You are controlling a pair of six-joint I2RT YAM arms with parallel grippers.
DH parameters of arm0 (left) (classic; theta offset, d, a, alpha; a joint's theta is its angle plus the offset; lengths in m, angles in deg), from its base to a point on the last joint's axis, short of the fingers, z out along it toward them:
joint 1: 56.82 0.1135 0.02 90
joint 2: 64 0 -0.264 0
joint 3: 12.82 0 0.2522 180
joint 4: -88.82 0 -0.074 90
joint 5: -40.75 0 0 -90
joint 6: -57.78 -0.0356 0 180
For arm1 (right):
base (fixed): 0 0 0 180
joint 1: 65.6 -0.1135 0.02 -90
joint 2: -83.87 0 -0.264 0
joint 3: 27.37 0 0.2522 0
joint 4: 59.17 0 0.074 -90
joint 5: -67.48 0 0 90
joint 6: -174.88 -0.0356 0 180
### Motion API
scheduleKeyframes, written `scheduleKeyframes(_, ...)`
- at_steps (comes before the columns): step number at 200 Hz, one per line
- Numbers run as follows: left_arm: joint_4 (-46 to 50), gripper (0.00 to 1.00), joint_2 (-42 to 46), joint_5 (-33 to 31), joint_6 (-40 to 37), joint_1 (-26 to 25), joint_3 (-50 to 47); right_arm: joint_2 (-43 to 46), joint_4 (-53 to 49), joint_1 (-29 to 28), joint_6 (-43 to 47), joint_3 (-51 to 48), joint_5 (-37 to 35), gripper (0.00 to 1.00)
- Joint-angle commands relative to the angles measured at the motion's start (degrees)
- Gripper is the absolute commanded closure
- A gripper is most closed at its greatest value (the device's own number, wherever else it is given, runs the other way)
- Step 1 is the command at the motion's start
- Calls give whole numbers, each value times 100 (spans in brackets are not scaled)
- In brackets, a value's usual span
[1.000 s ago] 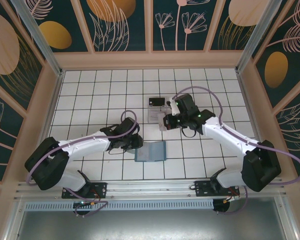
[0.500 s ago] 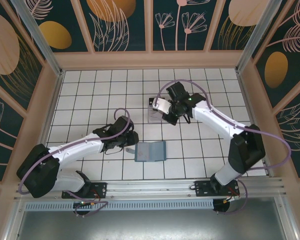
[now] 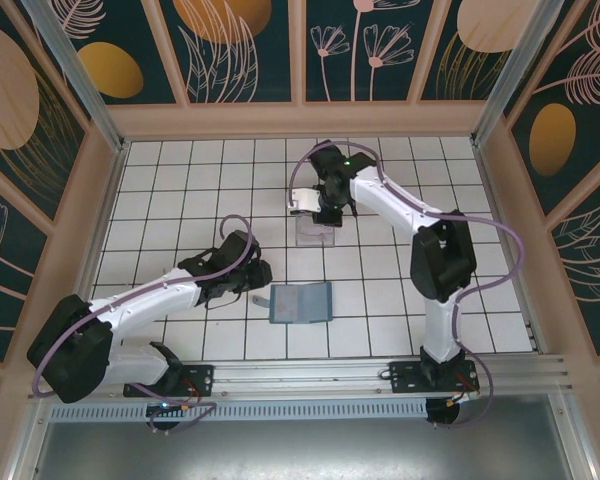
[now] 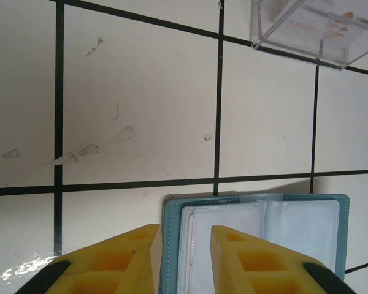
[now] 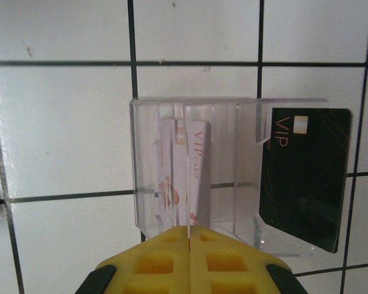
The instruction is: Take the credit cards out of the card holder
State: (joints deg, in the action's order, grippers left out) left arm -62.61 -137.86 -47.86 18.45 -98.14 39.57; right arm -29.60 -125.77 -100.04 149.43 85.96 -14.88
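Reaching farther out than a second ago, the right gripper [image 5: 189,229] hangs over the clear tray [image 5: 233,110] pinching the pale VIP card [image 5: 196,165], the left gripper [image 4: 184,236] stands spread over the open teal card holder [image 3: 302,303] lying base-ward of that tray, and the black VIP card [image 5: 303,177] leans inside the tray.

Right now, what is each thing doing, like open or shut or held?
card holder: open, lying flat, pockets look empty.
pale card: pinched by the right gripper, near the clear tray.
dark card: out, leaning inside the tray.
right gripper: shut on the pale card.
left gripper: jaws apart, at the holder's left edge.
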Motion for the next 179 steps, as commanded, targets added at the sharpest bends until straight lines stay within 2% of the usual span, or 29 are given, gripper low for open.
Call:
scheduleKeyframes(1,42,71,83,-67,-47,47,-82,-254,-499,76,233,302,-234,100)
scheduleKeyframes(99,-4,71,99,-33,-40,82,-169,-843,-653,25,172,412,-16,100)
scheduleKeyframes(145,39,70,190,-55,-30,89,-181,-654,-108,7,9,323,-365,75)
scheduleKeyframes(179,66,70,227,-84,-36,99,-174,-229,629,-7,-105,-51,-952,71)
